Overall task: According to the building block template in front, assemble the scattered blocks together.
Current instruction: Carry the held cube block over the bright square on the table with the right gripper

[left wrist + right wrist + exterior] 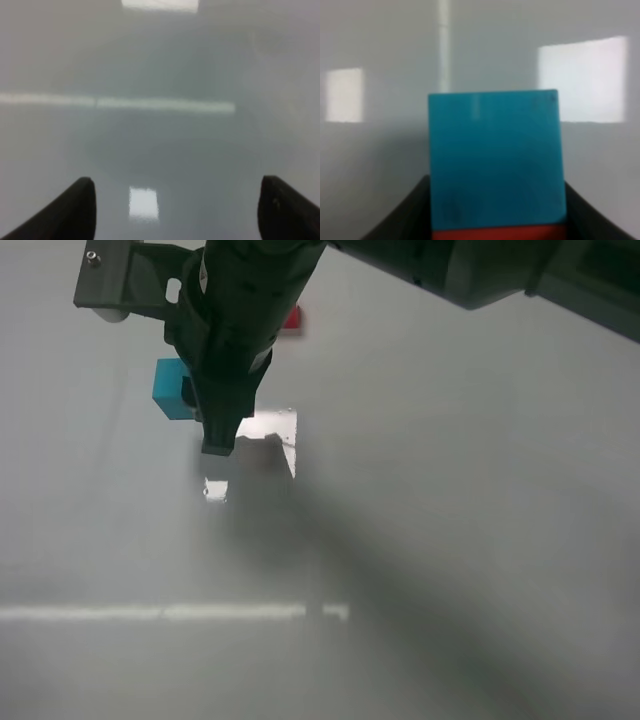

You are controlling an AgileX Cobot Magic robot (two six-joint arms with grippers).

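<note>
Teal matte cube (170, 388), square-faced and sharp-edged: in the exterior high view we log it tight against the left side of the right gripper (218, 438), level with the dark fingers. It is clear of the grey glossy table (450, 540). A small red piece (291, 318) shows past the far side of the arm, and we cannot tell what it belongs to. White light patches (270, 425) lie on the tabletop sheen beside the gripper's tip.

Left wrist view: left gripper (177, 185), two dark rounded fingertips (80, 200) spread wide and grasping nothing. Bare table and a pale reflected stripe (150, 104) lie beyond them.

Right wrist view: the cube (495, 160) fills the gap between the black fingers (415, 210) and its sides meet both, so we record the right gripper (496, 182) as clamped on it. Faint scuffs mark its flat face. A thin red strip (497, 233) runs flush along the cube's edge nearest the palm, a detail the exterior high view hides. We cannot tell whether it is a second cube.
</note>
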